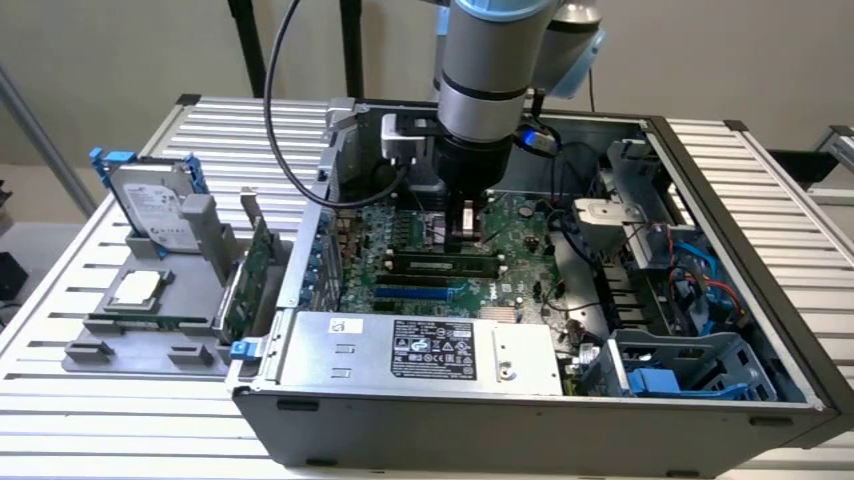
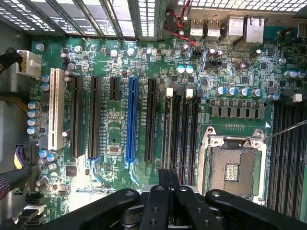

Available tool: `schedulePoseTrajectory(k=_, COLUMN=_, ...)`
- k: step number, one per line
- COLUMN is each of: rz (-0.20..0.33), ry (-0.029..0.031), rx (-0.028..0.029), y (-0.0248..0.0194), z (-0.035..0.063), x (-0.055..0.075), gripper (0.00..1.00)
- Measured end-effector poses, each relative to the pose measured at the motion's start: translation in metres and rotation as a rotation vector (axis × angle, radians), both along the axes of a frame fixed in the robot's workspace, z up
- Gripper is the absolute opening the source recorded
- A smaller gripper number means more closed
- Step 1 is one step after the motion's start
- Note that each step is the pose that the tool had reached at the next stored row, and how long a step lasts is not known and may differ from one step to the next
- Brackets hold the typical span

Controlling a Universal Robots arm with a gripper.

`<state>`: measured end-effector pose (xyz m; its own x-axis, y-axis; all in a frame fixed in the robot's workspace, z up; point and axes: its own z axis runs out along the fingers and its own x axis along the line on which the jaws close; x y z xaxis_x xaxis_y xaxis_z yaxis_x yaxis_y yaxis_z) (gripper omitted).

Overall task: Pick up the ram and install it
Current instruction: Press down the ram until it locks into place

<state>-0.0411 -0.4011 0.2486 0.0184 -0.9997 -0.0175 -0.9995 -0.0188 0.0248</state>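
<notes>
While fingers (image 1: 467, 238) hover over the motherboard (image 1: 514, 225), the ram (image 1: 147, 322) lies well apart.

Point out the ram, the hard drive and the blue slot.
ram (image 1: 438, 265): exterior view, middle of the stick seated on the motherboard.
hard drive (image 1: 150, 210): exterior view, its label face.
blue slot (image 2: 131, 120): wrist view, mid-length of the slot.

Green motherboard (image 2: 115, 129), blue slot (image 2: 130, 120), white slot (image 2: 56, 109), empty processor socket (image 2: 231, 160), black hand (image 2: 165, 184) just above the board.
</notes>
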Motion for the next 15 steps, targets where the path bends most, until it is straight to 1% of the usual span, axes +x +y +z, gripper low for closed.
schedulePoseTrajectory(k=5, rz=0.0, ry=0.0, rx=0.0, y=0.0005, z=-0.0015, x=0.0, gripper=0.0)
schedulePoseTrajectory(k=10, rz=0.0, ry=0.0, rx=0.0001, y=0.0025, z=-0.0093, x=0.0, gripper=0.0)
schedulePoseTrajectory(k=15, rz=0.0, ry=0.0, rx=0.0001, y=0.0029, z=-0.0167, x=0.0, gripper=0.0)
